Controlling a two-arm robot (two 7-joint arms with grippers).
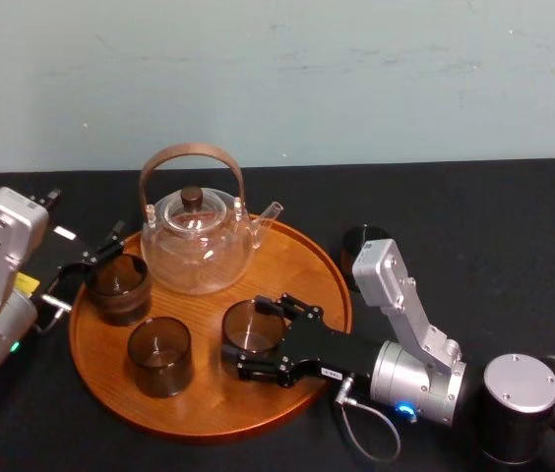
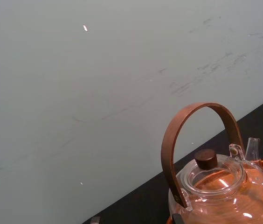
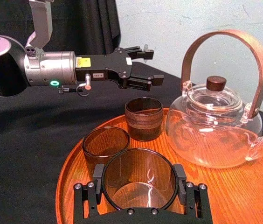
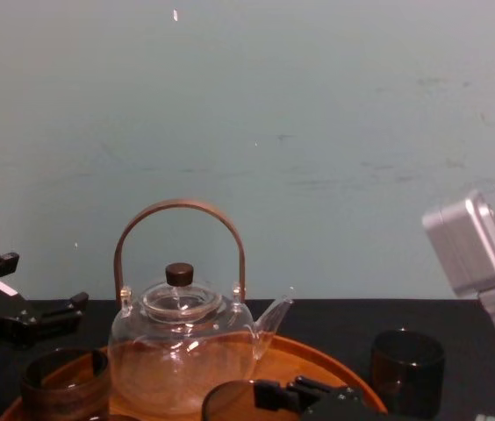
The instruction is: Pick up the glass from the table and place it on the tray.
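The right end effector (image 3: 139, 171) clasps a dark glass (image 3: 139, 183) standing on the tray (image 3: 243, 198), near the teapot (image 3: 213, 135).

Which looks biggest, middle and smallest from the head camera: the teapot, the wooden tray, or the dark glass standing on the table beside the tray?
1. Tray, clearly the widest.
2. Teapot, counting its arched handle.
3. Glass on the table, smallest; the right arm partly covers it.
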